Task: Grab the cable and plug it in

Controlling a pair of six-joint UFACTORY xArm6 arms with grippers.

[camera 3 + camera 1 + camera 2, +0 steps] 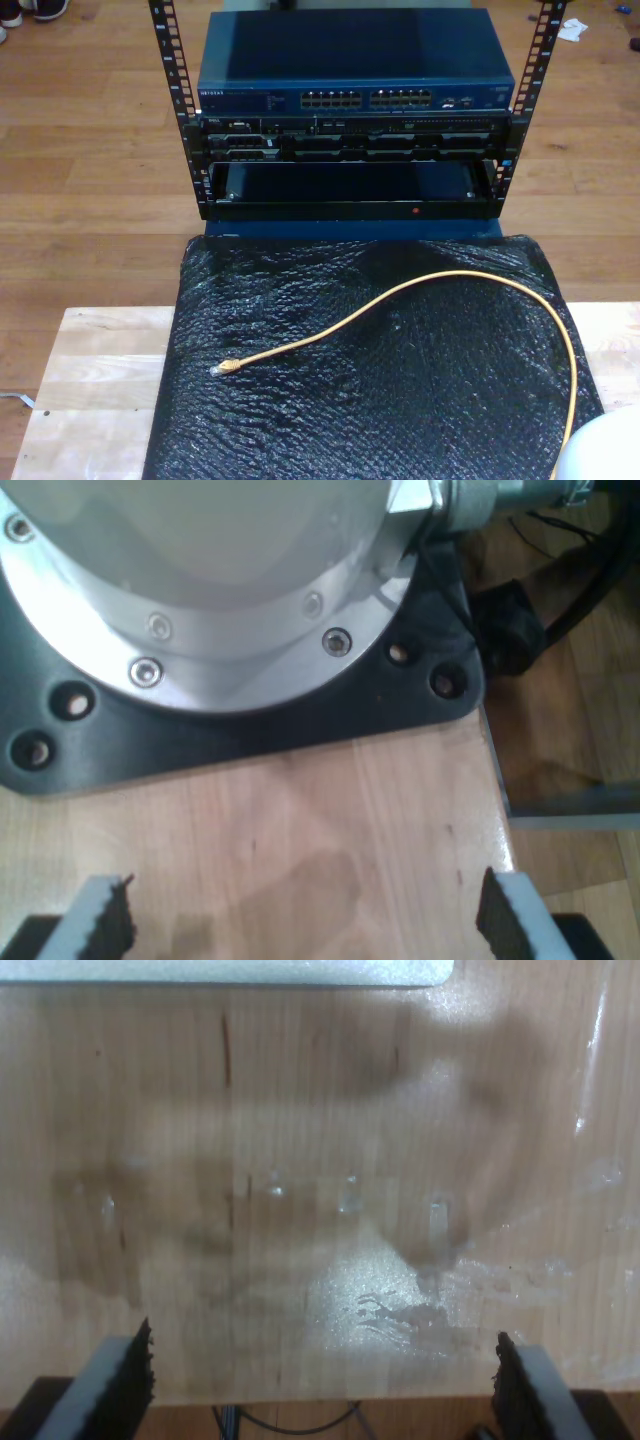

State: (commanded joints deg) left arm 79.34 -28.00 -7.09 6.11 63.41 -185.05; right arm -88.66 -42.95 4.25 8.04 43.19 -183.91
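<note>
The yellow-orange cable [455,277] lies in a wide arc on a black bubble-wrap mat [400,380] in the exterior view. Its clear plug [224,367] rests toward that view's left, and the other end runs off the lower right edge. A blue network switch [355,60] with rows of ports [370,99] sits in a rack behind the mat. My first gripper [305,920] is open over bare wooden tabletop [330,820], facing an arm's black base plate [300,715]. My second gripper [320,1380] is open over glossy wood [300,1210], with nothing between its fingers.
The rack's black uprights [172,60] flank the switch, with more units below it. A silver flange [200,630] sits on the base plate, and black cables [590,580] trail beyond the table edge. A white rounded part [605,450] fills the exterior view's lower right corner.
</note>
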